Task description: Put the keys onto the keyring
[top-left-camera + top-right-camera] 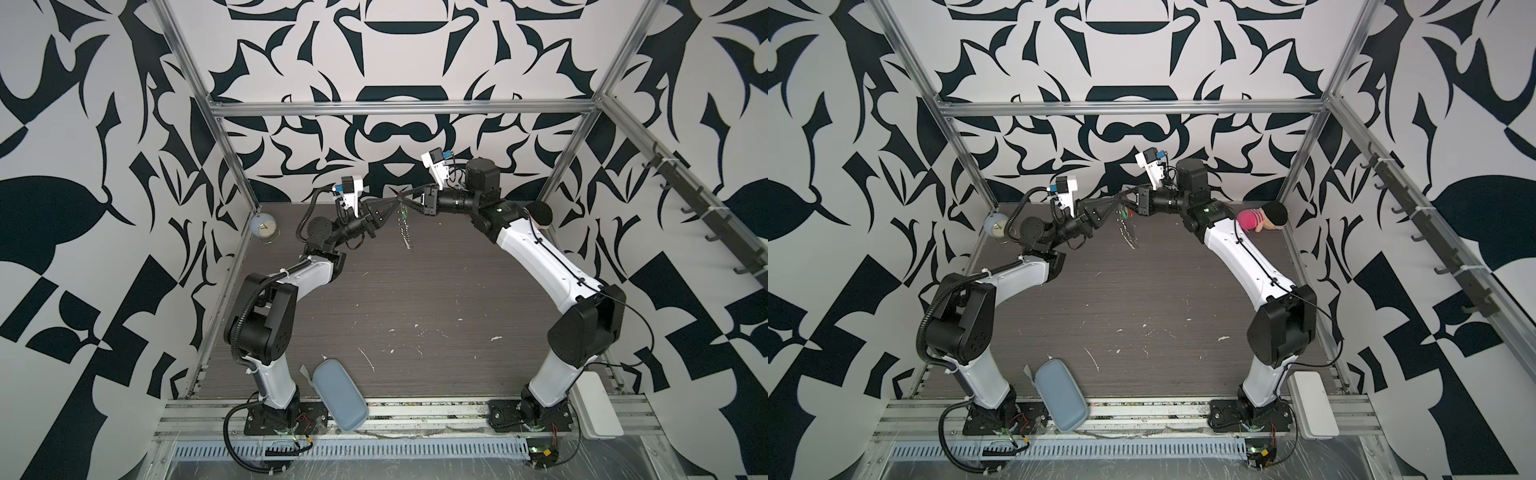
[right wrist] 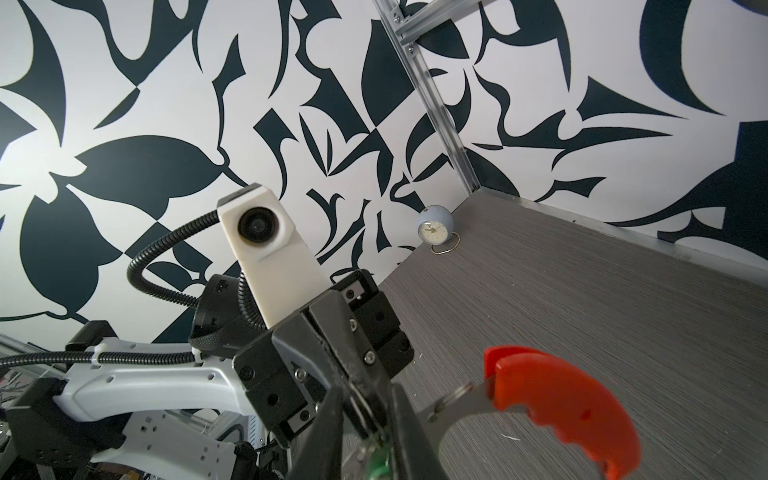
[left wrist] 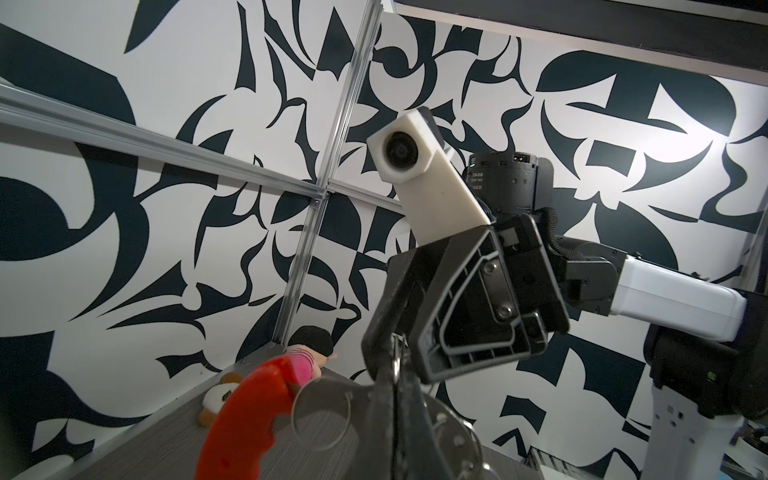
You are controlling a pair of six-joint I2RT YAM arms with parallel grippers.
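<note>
left gripper (image 1: 391, 204) clamped on the keyring (image 2: 561, 407), off the table (image 1: 415, 299). i see the key (image 2: 377, 459) between fingers of the right gripper (image 1: 409, 200); i cannot tell if they grip.

White shells clad the left arm (image 1: 299, 272) and right arm (image 1: 536, 249) between black joints; a ribbed black hose (image 2: 135, 264) runs behind the left claw (image 1: 393, 204), whose housing shows silver screws.

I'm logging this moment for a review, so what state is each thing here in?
left gripper: shut on the keyring.
right gripper: around the keys, grip unclear.
keyring: held in the air, small rings dangling.
keys: in the air, at the right gripper.
alarm clock: upright.
case: closed.
doll: lying down.
</note>
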